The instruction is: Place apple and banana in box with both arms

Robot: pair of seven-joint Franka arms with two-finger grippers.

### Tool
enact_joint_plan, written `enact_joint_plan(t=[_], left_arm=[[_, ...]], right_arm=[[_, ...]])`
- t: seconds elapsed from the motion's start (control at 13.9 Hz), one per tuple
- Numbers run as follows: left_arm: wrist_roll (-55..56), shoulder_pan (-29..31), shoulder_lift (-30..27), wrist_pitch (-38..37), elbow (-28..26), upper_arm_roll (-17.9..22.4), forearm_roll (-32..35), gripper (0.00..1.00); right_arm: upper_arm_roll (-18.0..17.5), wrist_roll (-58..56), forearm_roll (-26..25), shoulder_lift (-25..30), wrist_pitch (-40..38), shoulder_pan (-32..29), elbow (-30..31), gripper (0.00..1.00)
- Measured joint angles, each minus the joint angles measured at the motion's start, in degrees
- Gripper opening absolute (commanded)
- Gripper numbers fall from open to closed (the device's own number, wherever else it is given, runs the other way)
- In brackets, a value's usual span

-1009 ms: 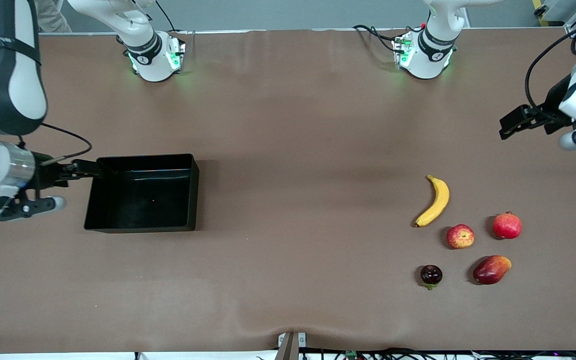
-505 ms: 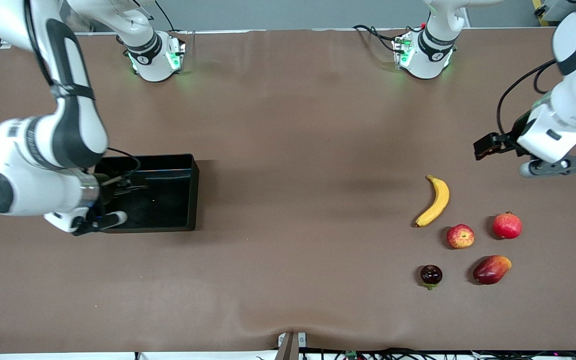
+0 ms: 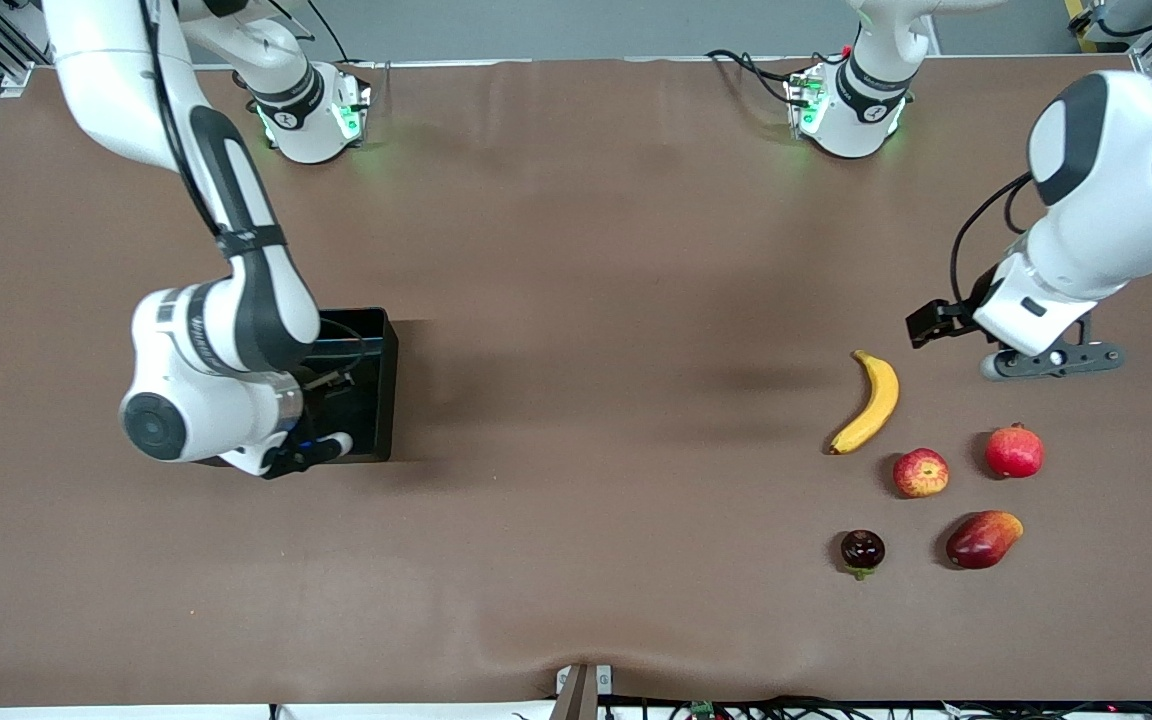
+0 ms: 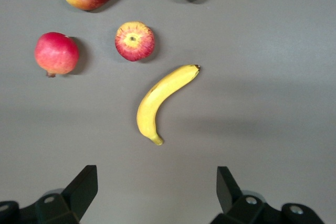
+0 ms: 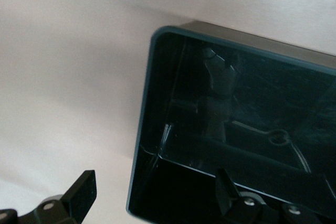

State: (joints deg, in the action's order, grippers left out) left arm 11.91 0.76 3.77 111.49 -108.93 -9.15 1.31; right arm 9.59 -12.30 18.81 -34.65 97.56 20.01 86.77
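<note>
Glossy black plastic box (image 3: 376,345) sits at the right arm's end of the brown table (image 3: 576,300), nothing inside. Right gripper (image 5: 152,195) hangs over it, fingers apart. Left gripper (image 4: 157,187), fingers spread wide, hovers near the smooth curved banana (image 3: 871,402); the round streaky apple (image 3: 921,472) lies just beside the banana, nearer the front camera.

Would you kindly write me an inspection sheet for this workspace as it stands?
Surface: brown table, bare mid-span.
Job's things: curved yellow banana and red-yellow apple on the table at the left arm's end; black plastic box at the right arm's end, nothing in it where visible.
Clutter: red pomegranate-like fruit, red-orange mango, dark round fruit.
Grippers: left gripper open above the table beside the banana; right gripper open over the box.
Cables: black cables at the bases.
Surroundings: grey floor and metal framing beyond the table.
</note>
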Motion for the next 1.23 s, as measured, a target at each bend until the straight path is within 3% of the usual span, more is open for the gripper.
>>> enact_joint_plan(t=[0.43,0.65,1.23], left_arm=[[-0.7,0.0,1.5,3.9,-3.5,-0.3,0.3,1.0],[-1.0,0.0,2.6,7.9,-6.1,-1.1,0.4,1.0],[-12.7,1.2,7.3,17.2,-9.1,-0.9,0.5,1.0]], right_arm=[[0.0,1.7,0.1,-3.1,0.3,1.3,0.9,1.0],[0.0,3.2,0.2,-3.5,0.3,1.8,2.3,0.9],[0.1,8.0,0.2,-3.5,0.5,4.6,2.9,0.29]])
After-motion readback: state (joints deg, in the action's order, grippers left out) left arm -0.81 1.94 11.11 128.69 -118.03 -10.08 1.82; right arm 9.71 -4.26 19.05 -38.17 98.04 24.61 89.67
